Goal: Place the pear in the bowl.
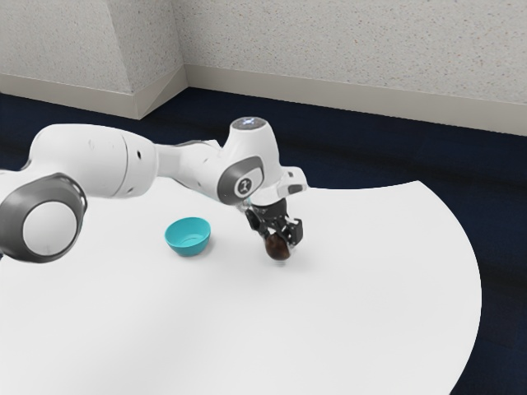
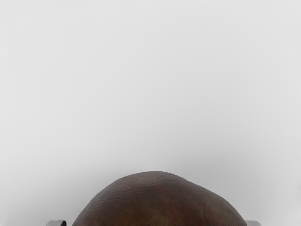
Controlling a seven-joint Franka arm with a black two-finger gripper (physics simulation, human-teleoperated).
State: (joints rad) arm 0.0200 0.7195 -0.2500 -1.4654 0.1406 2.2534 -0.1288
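Observation:
In the exterior view, the black gripper (image 1: 278, 224) is low over the white table, right at the dark brown pear (image 1: 277, 248). Part of the pear is hidden behind the gripper, and whether it is held cannot be made out. The rounded top of the pear (image 2: 157, 202) bulges up at the lower edge of the wrist view, close under my hand. The turquoise bowl (image 1: 188, 236) stands upright on the table, apart from the pear, toward the exterior view's left. Nothing shows inside the bowl.
The white table (image 1: 362, 304) has a curved edge toward the exterior view's right, with dark blue floor (image 1: 494, 214) beyond it. The arm reaches in above the table behind the bowl. A speckled wall stands farther back.

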